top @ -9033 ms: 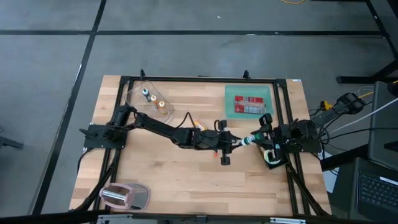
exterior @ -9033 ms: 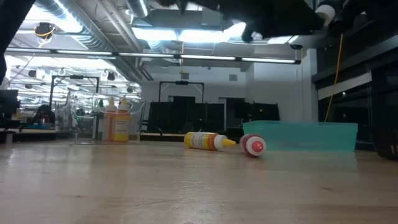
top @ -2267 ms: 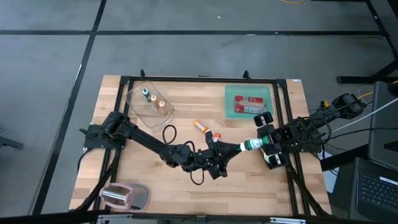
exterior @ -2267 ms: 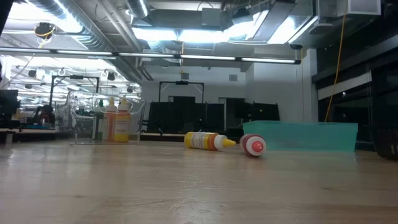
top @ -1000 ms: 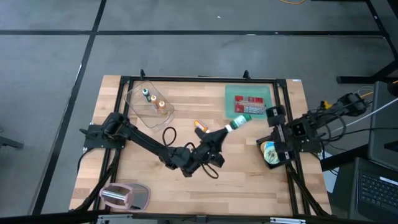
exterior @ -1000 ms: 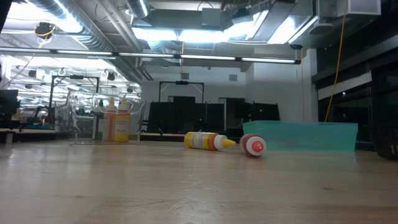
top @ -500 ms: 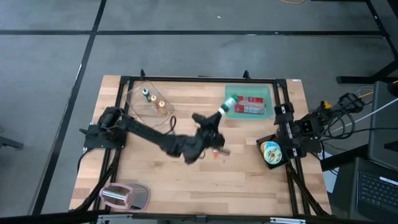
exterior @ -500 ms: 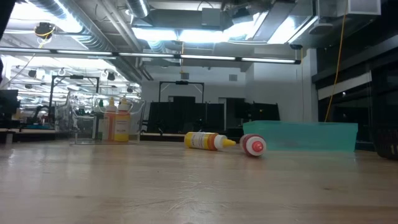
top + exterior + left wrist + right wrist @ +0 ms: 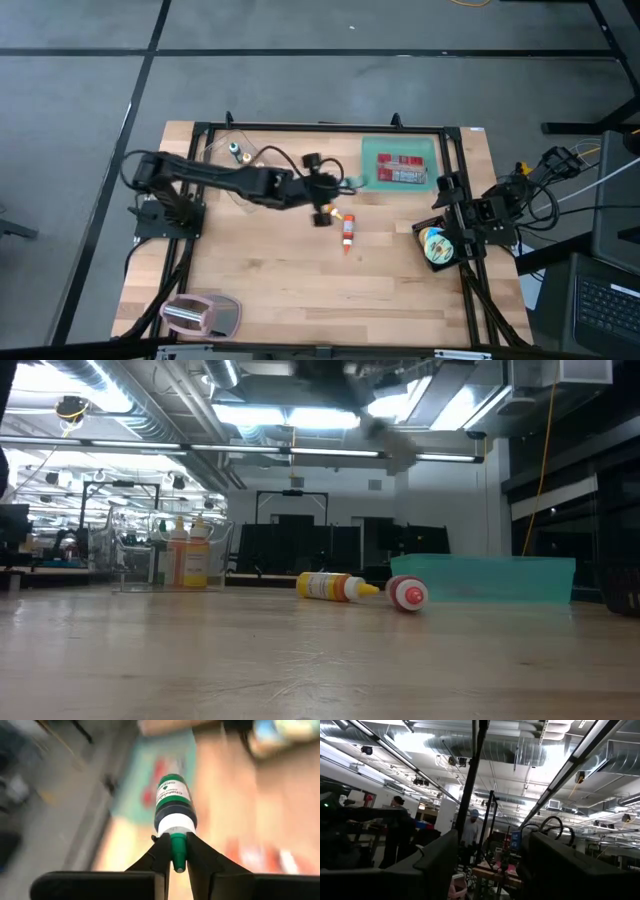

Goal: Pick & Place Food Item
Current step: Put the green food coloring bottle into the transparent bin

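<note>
From above, the left gripper (image 9: 345, 186) is stretched out over the middle of the light wooden table (image 9: 260, 280), pinching a dark green-capped squeeze bottle with a white label (image 9: 357, 181) whose far end points toward three o'clock, just beside the edge of the shallow teal plastic tray (image 9: 428, 150). That tray sits at about one o'clock on the table and already holds red packets (image 9: 401, 168). A small orange-and-red bottle (image 9: 347, 232) lies on the wood just below the gripper, at six o'clock from it. A clear plastic bin (image 9: 222, 152) with small bottles stands at eleven o'clock. The right gripper (image 9: 443, 192) waits at the three o'clock edge, near a black square box of round, colourful things (image 9: 434, 243).

At table height, a yellow squeeze bottle (image 9: 330, 586) and a red-capped bottle (image 9: 407, 594) lie on their sides in front of the tray; the arm above is only a blur.

The left wrist view shows the fingers (image 9: 161, 855) pressed onto the bottle's narrow green nozzle alone, the body sticking out unsupported.

The right wrist view shows that gripper's fingers (image 9: 440, 860) spread wide, holding nothing, aimed into the room.

The risk, as I judge it: a grip on the slim nozzle lets the bottle pivot or slip while the arm swings, so it could drop short of the clear bin or onto the lying bottles.
</note>
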Available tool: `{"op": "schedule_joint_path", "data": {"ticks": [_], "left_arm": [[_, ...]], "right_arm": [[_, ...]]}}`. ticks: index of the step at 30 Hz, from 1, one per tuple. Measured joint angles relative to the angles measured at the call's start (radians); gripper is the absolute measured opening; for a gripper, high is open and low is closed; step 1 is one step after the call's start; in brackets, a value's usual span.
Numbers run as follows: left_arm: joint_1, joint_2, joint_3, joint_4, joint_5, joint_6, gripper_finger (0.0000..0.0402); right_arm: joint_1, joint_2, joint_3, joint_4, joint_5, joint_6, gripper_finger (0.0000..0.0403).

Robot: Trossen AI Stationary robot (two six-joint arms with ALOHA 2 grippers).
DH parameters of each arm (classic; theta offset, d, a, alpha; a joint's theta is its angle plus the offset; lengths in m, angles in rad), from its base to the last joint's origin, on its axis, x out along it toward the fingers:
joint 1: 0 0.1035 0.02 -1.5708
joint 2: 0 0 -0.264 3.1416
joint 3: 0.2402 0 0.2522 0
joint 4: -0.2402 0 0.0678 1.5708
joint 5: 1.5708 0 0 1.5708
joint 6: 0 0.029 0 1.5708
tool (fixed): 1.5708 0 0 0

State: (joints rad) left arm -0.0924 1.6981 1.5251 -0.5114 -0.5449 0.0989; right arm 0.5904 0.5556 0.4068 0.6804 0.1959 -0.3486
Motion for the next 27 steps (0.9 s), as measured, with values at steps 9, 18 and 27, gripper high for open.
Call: {"op": "schedule_joint_path", "data": {"ticks": [9,18,27], "left_arm": [[0.02,-0.152,0.001,-0.7,0.063,-0.447,0.0033],[0.003,-0.262,0.001,-0.939,0.138,-0.652,0.0033],[0.068,-0.284,-0.002,-1.061,0.204,-0.688,0.0033]], "right_arm": [[0.001,0.0,0.0,0.0,-0.001,-0.003,0.0242],[0.001,0.001,0.0,-0.023,-0.002,-0.031,0.0242],[0.001,0.001,0.0,-0.023,-0.002,-0.052,0.0242]]}}
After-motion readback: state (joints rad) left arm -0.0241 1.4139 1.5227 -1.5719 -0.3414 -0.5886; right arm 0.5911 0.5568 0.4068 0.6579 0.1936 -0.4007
